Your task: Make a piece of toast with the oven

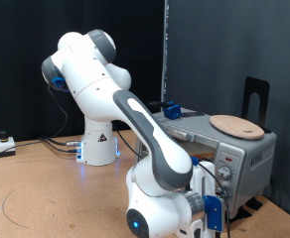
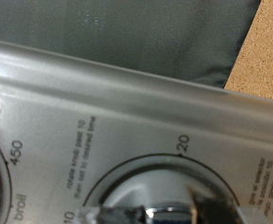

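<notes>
The oven (image 1: 239, 151) is a silver-grey toaster oven on the cork table at the exterior view's right. My gripper (image 1: 221, 180) is pressed up to its right-hand control panel. In the wrist view the panel (image 2: 99, 103) fills the lower part of the frame, with a timer dial marked 10 and 20 and a temperature dial marked 400, 450 and broil. My gripper (image 2: 158, 215) has its dark fingertips (image 2: 211, 207) on either side of the shiny timer knob (image 2: 161, 214). The piece of toast is out of view.
A round light wooden board (image 1: 236, 126) lies on top of the oven, with a blue object (image 1: 172, 107) at the oven's far corner. A black stand (image 1: 255, 99) rises behind. The robot base (image 1: 97, 149) and cables (image 1: 46, 144) are at the left.
</notes>
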